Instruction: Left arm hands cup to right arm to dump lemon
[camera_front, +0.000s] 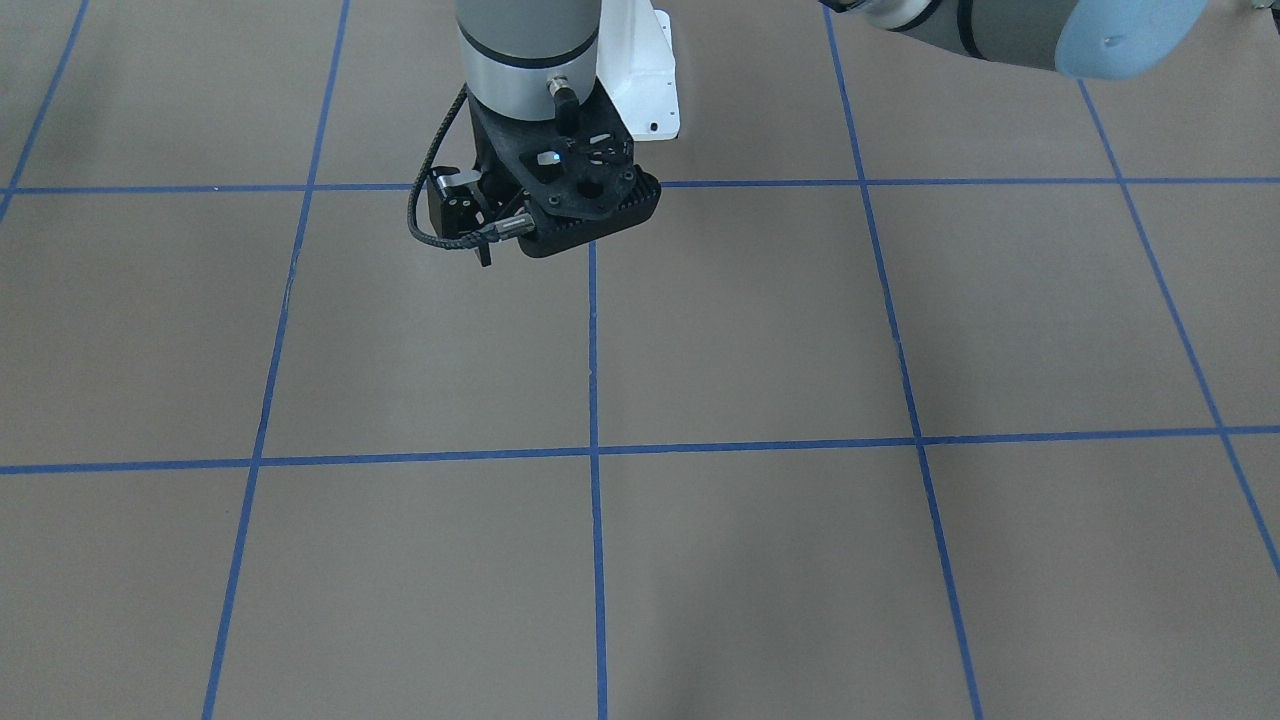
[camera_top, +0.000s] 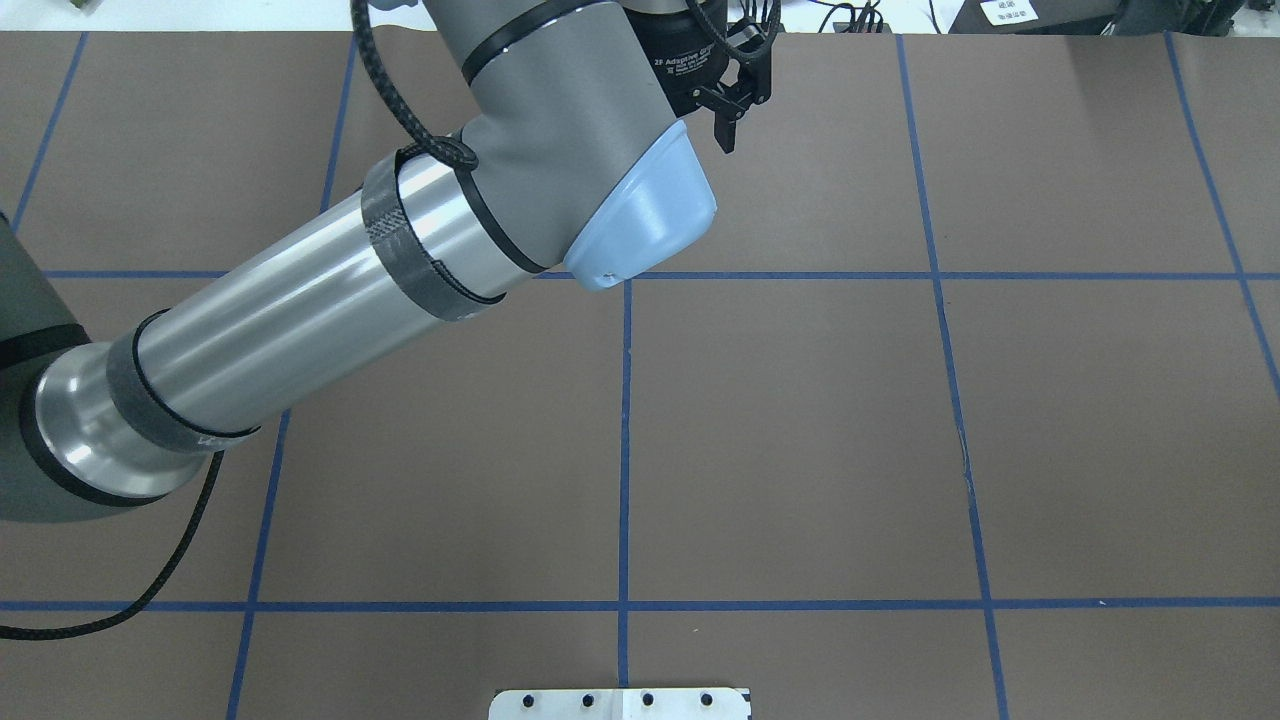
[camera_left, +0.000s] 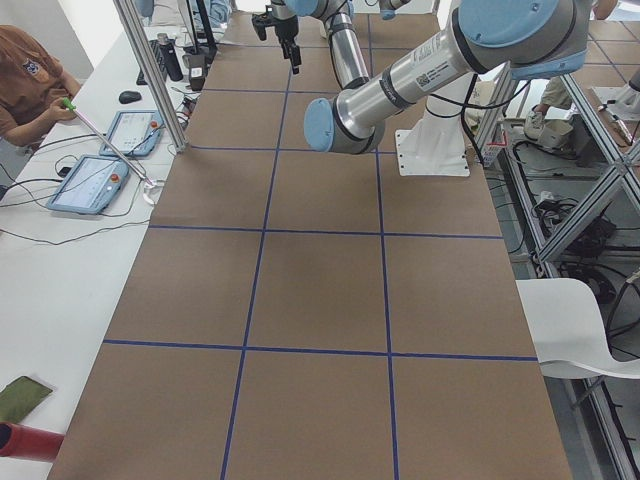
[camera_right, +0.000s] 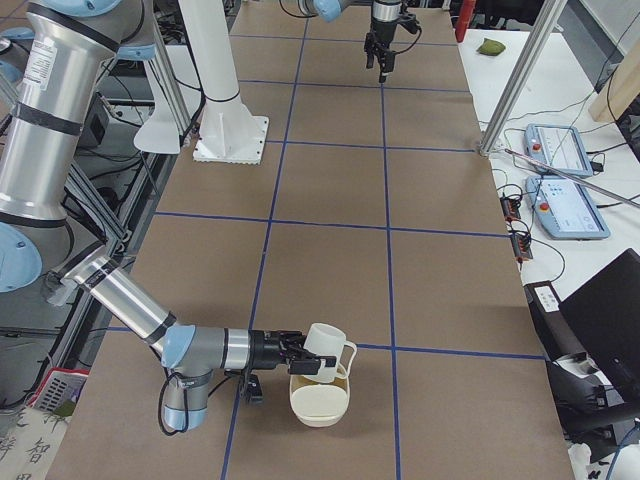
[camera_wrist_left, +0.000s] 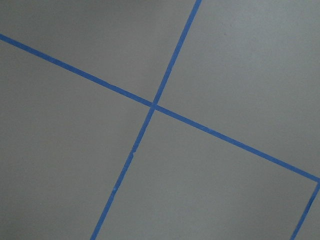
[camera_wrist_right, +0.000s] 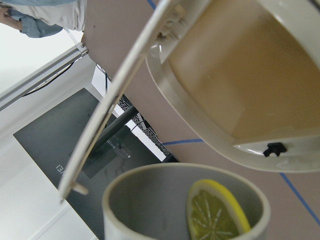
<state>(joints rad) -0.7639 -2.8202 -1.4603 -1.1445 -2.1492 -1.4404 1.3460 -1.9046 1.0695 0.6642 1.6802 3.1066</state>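
— Why left arm (camera_top: 300, 310) stretched away, left claw (camera_top: 728, 125) wide open on nothing?
— Handover likely done. Right arm (camera_right: 130, 300) low: bowl (camera_right: 320, 405) just beneath right claw (camera_right: 303, 360) for catching, cup (camera_right: 328, 345) at its tips, held in its grip. Lemon (camera_wrist_right: 217, 212) inside, undumped.

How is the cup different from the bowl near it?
The cup is at the right arm's jaws; the bowl sits alone on the table. The cup has a loop handle; the bowl shows none. The cup holds the lemon; the bowl's visible inside is bare. Both are off-white.
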